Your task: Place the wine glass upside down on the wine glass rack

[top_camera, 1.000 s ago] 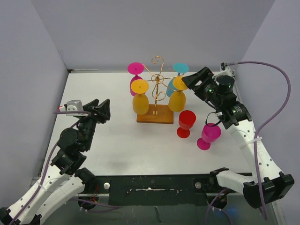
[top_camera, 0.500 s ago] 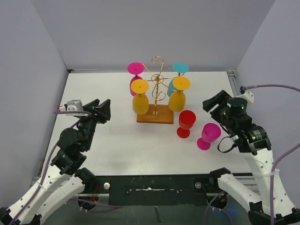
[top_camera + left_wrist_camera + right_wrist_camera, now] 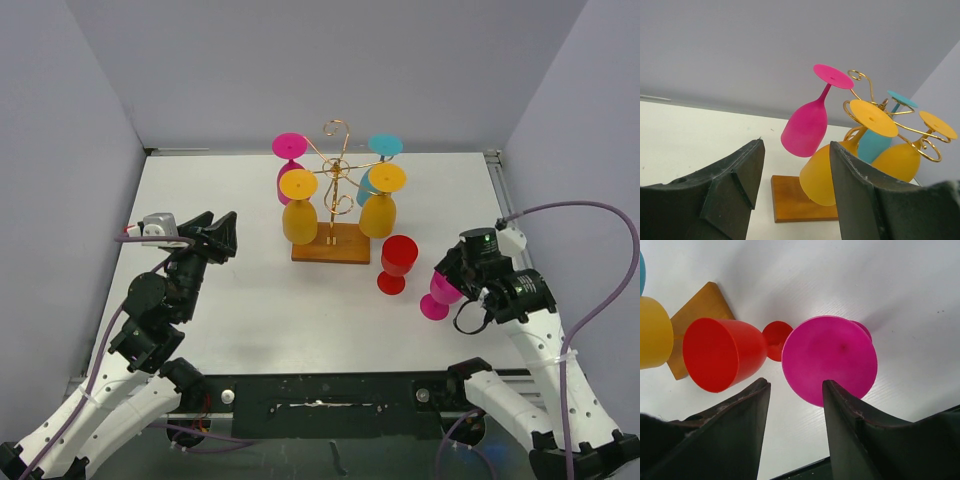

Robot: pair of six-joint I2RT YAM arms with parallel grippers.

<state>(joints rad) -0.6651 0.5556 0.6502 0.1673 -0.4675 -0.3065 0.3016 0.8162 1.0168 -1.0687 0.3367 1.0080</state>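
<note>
The gold wire rack (image 3: 335, 180) on its brown wooden base (image 3: 332, 250) stands at the table's middle back. Several glasses hang on it upside down: a magenta one (image 3: 289, 150), two yellow ones (image 3: 299, 212) and a teal one (image 3: 384, 146). A red wine glass (image 3: 398, 262) and a magenta wine glass (image 3: 440, 292) stand upright on the table right of the base. My right gripper (image 3: 447, 278) is open just above the magenta glass (image 3: 830, 360), with the red glass (image 3: 722, 360) beside it. My left gripper (image 3: 222, 236) is open and empty at the left, facing the rack (image 3: 880, 112).
Grey walls enclose the white table (image 3: 240, 300) on three sides. The arm bases and a black bar (image 3: 330, 392) run along the near edge.
My right arm has pulled back from beside the rack and come down toward the near right, ending over the magenta glass on the table. The left arm has not moved.
</note>
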